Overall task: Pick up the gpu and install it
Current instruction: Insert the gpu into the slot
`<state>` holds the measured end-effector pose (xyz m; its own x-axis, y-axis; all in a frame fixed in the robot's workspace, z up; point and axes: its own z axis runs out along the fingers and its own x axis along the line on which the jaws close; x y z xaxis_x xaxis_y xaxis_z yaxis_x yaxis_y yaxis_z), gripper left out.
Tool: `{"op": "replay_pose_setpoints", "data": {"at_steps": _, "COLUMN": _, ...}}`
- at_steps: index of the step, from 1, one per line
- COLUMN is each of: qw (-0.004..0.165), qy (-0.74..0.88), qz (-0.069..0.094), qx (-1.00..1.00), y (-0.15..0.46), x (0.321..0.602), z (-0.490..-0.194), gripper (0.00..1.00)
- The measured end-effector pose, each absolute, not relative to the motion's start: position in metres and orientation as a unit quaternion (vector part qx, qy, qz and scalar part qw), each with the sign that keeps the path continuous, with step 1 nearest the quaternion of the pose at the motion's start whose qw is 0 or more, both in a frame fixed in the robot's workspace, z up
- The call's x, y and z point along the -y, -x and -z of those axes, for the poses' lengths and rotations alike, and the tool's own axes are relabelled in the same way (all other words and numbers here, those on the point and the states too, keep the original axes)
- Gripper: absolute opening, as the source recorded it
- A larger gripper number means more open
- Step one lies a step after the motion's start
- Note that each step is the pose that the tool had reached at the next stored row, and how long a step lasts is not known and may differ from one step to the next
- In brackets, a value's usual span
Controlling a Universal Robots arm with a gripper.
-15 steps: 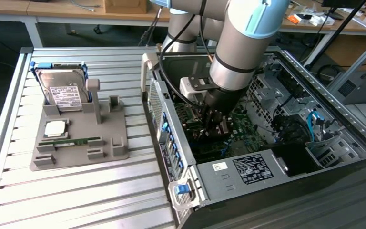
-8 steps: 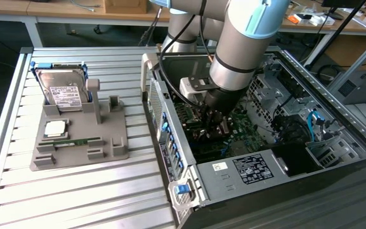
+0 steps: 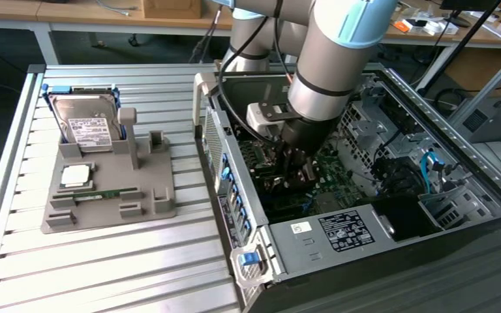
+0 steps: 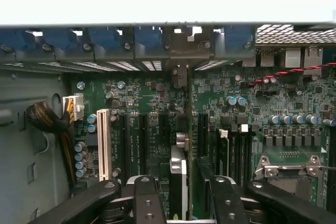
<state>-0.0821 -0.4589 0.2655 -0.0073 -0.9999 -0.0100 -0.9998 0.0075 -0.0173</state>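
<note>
The gpu (image 4: 181,174) stands on edge in a slot of the green motherboard (image 4: 147,103), seen edge-on as a thin green card with a silver and black cooler on one face. Its metal end reaches the case's rear wall under the blue latches (image 4: 149,38). My gripper (image 4: 184,203) straddles the card, open, with a black finger (image 4: 149,200) on one side and the other finger (image 4: 226,200) across from it, each a little apart from the card. In the exterior view the gripper (image 3: 289,173) reaches down into the open computer case (image 3: 338,228).
A grey holder (image 3: 102,189) on the slatted table at the exterior view's left carries a silver hard drive (image 3: 85,127), a processor chip (image 3: 76,175) and a RAM stick (image 3: 102,194). Near the card are a white slot (image 4: 104,142), a cable bundle (image 4: 47,119) and the processor socket (image 4: 286,169).
</note>
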Motion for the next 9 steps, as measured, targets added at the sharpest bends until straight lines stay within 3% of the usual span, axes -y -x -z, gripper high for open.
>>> {"op": "replay_pose_setpoints", "data": {"at_steps": 9, "qw": 0.01, "qy": 0.704, "qz": 0.003, "qx": -0.71, "y": 0.082, "x": 0.458, "z": -0.284, "gripper": 0.4}}
